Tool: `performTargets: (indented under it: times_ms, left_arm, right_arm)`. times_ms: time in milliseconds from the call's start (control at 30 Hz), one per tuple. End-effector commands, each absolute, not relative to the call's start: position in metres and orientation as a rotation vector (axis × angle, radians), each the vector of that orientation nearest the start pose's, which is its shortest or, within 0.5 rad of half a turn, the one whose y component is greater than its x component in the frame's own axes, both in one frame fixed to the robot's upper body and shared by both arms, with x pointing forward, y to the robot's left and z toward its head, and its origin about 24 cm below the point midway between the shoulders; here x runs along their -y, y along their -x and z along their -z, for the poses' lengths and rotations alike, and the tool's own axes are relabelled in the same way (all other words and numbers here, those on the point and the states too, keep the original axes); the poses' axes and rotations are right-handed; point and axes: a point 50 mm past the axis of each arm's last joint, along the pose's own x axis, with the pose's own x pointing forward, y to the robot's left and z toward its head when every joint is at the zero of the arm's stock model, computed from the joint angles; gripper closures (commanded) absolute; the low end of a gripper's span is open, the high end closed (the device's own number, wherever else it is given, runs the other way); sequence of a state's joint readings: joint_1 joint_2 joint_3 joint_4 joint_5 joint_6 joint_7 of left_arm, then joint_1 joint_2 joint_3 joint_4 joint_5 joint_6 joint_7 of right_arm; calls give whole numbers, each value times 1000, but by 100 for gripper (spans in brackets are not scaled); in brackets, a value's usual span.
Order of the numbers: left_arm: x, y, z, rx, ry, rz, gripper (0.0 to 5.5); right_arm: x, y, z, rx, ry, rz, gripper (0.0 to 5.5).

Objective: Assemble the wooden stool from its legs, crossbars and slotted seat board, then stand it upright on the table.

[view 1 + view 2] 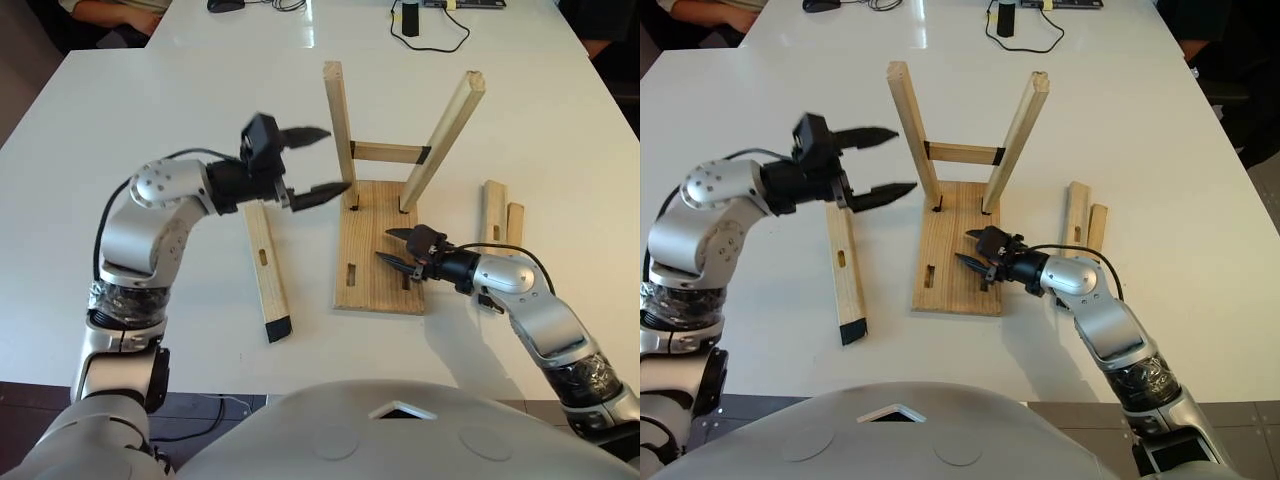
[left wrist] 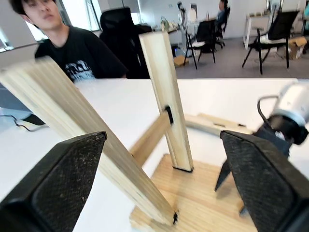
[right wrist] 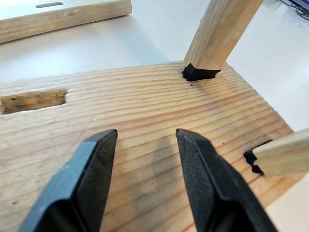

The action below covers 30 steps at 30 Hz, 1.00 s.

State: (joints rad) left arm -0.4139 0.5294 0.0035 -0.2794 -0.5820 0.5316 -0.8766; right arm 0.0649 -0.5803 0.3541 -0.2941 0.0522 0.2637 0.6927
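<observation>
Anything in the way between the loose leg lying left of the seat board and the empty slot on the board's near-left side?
Nothing visible: bare table separates the loose leg from the slot. The open right gripper hovers over the seat board just right of that slot, possibly crowding it.

I am working over a white table [image 1: 150,140] whose glossy top catches the room's light in soft patches. At its far edge, toward 1 o'clock, a black cable [image 1: 445,42] lies in a loop; toward 11 o'clock sits a computer mouse [image 1: 225,5]. Beyond the table I see an open office: a grey floor [image 2: 231,63], black office chairs [image 2: 277,26], a bright window [image 2: 79,12], a desk [image 2: 256,17] and a cardboard box [image 2: 295,42] on the floor.
</observation>
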Motion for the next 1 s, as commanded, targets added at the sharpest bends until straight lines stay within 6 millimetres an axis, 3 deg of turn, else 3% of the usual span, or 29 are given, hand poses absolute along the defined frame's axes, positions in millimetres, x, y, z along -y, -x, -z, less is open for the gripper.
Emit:
performTargets:
  times_ms: [33, 100, 167, 267, 333, 500, 567, 767, 1000]
  left_arm:
    - [-148, -284, -220, 172, 60, 1051, 114]
    - [-151, -286, -232, 188, 113, 1037, 114]
    - [-153, -283, -246, 219, 159, 1060, 78]
    - [-151, -286, -266, 268, 241, 1068, 78]
    - [-145, -291, -274, 285, 277, 1065, 107]
    - [-127, -321, -268, 214, 256, 952, 180]
    - [-122, -333, -260, 171, 218, 912, 180]
    - [-110, -359, -258, 146, 222, 839, 283]
    - [-95, -374, -263, 92, 213, 807, 283]
  right_arm:
    - [154, -174, 14, -622, 500, -1055, 324]
    - [154, -173, 17, -627, 508, -1059, 324]
    - [155, -173, 20, -630, 514, -1060, 328]
    - [155, -175, 22, -628, 527, -1055, 328]
    - [153, -177, 22, -621, 525, -1053, 328]
    - [147, -180, 22, -603, 525, -1062, 328]
    - [145, -181, 22, -597, 526, -1064, 328]
    - [141, -184, 23, -587, 532, -1069, 328]
    - [137, -181, 27, -598, 529, -1086, 328]
